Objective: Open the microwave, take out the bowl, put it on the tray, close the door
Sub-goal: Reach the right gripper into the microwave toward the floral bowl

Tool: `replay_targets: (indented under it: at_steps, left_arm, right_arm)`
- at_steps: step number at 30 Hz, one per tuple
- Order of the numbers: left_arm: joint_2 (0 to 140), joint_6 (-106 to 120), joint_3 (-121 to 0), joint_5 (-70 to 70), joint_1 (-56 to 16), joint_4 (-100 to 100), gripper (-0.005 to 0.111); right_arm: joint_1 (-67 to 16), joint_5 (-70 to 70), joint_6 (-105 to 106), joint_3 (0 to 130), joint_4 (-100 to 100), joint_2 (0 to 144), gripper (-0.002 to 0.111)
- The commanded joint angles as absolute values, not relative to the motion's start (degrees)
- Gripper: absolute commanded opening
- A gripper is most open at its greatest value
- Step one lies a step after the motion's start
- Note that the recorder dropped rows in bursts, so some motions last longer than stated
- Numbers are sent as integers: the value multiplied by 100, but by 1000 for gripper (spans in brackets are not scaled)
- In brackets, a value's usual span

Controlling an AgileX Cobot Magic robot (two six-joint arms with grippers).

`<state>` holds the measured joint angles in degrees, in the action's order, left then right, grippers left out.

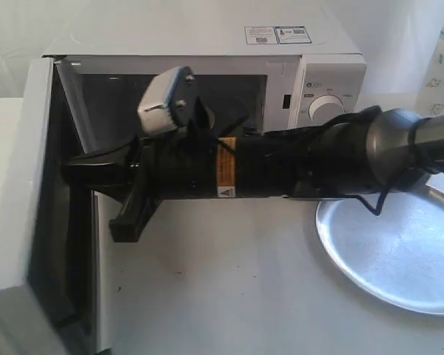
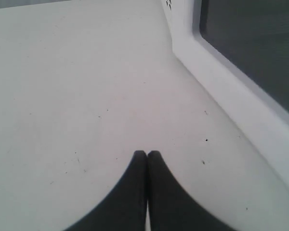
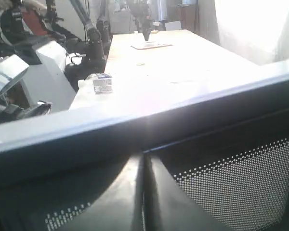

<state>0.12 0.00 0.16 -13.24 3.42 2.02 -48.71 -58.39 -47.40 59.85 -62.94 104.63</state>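
The white microwave (image 1: 192,37) stands at the back with its door (image 1: 38,185) swung open to the left. My right arm reaches across from the right in front of the cavity. Its right gripper (image 1: 71,164) is shut, with its tips against the door's black mesh inner side (image 3: 241,178); in the wrist view the right gripper (image 3: 144,157) holds nothing. The left gripper (image 2: 147,153) is shut and empty, low over the white table beside the door's outer face and dark window (image 2: 260,53). The silver tray (image 1: 392,244) lies at the right, bare. The bowl is hidden from view.
A white bottle (image 1: 440,66) stands at the back right, beyond the tray. The microwave's dial (image 1: 325,108) shows just above my right arm. Bare white tabletop (image 1: 229,288) lies between the door and the tray.
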Motion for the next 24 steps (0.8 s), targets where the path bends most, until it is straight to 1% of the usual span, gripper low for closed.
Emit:
replay_targets:
  at_steps: [1, 3, 5, 7, 9, 10, 12, 13, 18, 24]
  left_arm:
    - [0, 0, 0, -1333, 325, 256, 0]
    - [0, 0, 0, -1333, 325, 256, 0]
    - [0, 0, 0, -1333, 325, 256, 0]
    - [0, 0, 0, -1333, 325, 256, 0]
    - [0, 0, 0, -1333, 325, 256, 0]
    - [0, 0, 0, -1333, 325, 256, 0]
    - [0, 0, 0, -1333, 325, 256, 0]
    - [0, 0, 0, -1333, 325, 256, 0]
    - [0, 0, 0, -1333, 325, 256, 0]
    - [0, 0, 0, -1333, 325, 256, 0]
  right_arm:
    - [-5027, -4994, -4109, 6137, -5959, 10441, 7]
    - [-5027, -4519, -3397, 6137, -5909, 10441, 14]
    - [-5027, -3723, -2759, 6137, -5845, 10441, 24]
    - [-5027, -2709, -2556, 6170, -5728, 10455, 38]
    - [-5015, -2028, -2111, 6238, -5432, 10483, 52]
    - [-5015, -1787, -1818, 6293, -5226, 10512, 58]
    - [-5003, -1666, -1191, 6429, -4868, 10627, 66]
    - [-4982, -1677, -886, 6525, -4686, 10712, 68]
    - [-4818, -1636, 0, 7205, -3445, 11307, 68]
    - [-4558, -1593, 0, 8054, -3349, 12161, 68]
